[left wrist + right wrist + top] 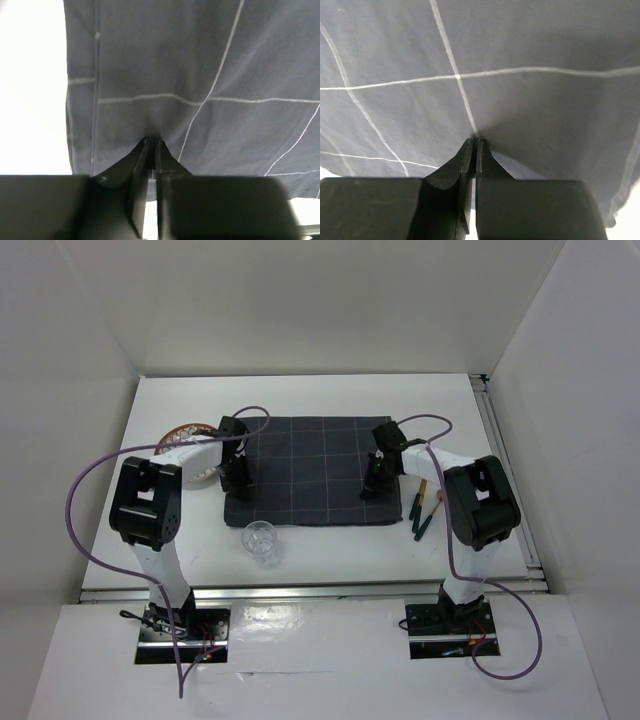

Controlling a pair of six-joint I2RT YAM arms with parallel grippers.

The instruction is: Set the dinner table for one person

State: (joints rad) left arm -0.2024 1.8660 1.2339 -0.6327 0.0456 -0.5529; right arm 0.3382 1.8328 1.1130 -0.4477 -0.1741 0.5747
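The large flat white counter (330, 400), walled in white on three sides with a metal rail (320, 589) along its near edge, fills the middle of the overhead view, with both arms reaching in from their bases at the bottom. A dark grey checked cloth (310, 468) lies spread flat at the counter's centre. The left tool (238, 478) is down on the cloth just inside its left edge; its wrist camera shows the black fingers (142, 155) pressed together on a small pucker of fabric, with bare white counter to the left of the hem. The right tool (375, 480) is down near the cloth's right edge, its fingers (465, 152) likewise closed, pinching a small fold of the cloth beside a crossing of the thin white lines. A clear drinking glass (262, 540) stands upright on the bare counter just in front of the cloth's near left corner. Dark green-handled cutlery (421, 519) lies just off the cloth's near right corner, beside the right arm. A round brown woven-rimmed dish (185, 432), largely hidden behind the left arm, sits to the left of the cloth.
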